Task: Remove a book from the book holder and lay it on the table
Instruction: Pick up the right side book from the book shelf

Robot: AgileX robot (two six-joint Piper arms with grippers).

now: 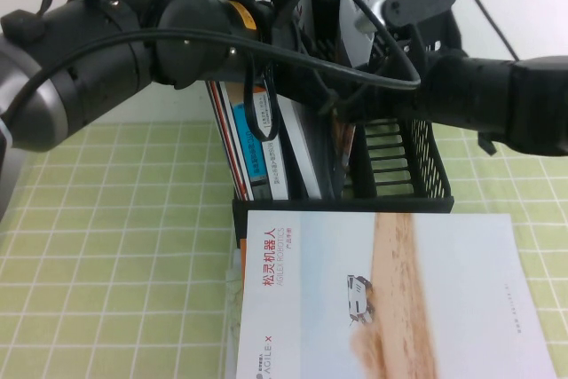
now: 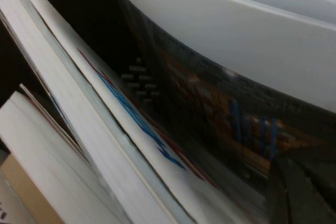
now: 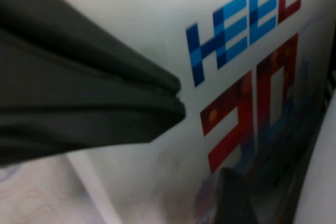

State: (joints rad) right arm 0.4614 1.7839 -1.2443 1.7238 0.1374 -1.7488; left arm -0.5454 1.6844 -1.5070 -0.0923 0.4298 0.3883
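The black book holder [image 1: 404, 166] stands at the back middle of the green checked table [image 1: 106, 246]. Both arms reach into its top from either side. My left gripper [image 1: 306, 59] is down among the standing covers. The left wrist view shows the book's dark cover with orange and blue tones [image 2: 226, 108], curved under a white sheet, close to my left gripper [image 2: 299, 192]. My right gripper [image 1: 355, 99] is inside the holder too. In the right wrist view it [image 3: 233, 198] lies against a white cover with blue and red lettering [image 3: 247, 51].
A brochure with pale sky and a sandy track [image 1: 390, 299] lies flat on the table in front of the holder. Thick books with orange and blue spines [image 1: 253, 153] stand in the holder's left compartment. Cables [image 1: 373, 59] hang between the arms.
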